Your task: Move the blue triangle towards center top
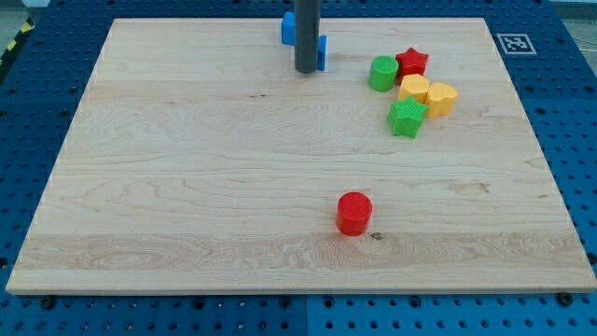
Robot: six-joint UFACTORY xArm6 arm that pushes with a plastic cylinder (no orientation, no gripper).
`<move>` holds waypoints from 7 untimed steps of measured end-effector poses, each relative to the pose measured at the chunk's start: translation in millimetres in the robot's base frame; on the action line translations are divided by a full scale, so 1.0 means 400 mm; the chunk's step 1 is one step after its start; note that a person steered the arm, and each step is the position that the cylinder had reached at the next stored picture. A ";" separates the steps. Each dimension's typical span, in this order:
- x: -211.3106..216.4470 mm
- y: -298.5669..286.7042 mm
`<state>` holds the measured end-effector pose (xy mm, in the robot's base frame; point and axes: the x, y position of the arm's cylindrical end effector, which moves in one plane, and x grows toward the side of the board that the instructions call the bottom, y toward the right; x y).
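1. One red round block [354,213] sits alone, nearest the view's bottom, far from all the others.
2. Higher up on the view's right is a little bunch: a green star block [407,118], two yellow blocks [441,98] [414,89], a green round block [382,73] and a red star block [411,62]. They sit close together, some touching.
3. At the view's top, near the middle, is the blue triangle [289,28]. My rod hides most of it, so only a blue bit shows on the right side.
4. My tip [306,71] rests on the wooden board [187,168], right at the blue triangle's near edge.
5. The rod stands straight up. It has nothing to grab with; it only pushes.
6. I think the job is almost done, since the blue triangle is already at the top middle. Maybe one tiny push is left.
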<state>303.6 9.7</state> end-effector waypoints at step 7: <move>-0.052 0.076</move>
<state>282.8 40.1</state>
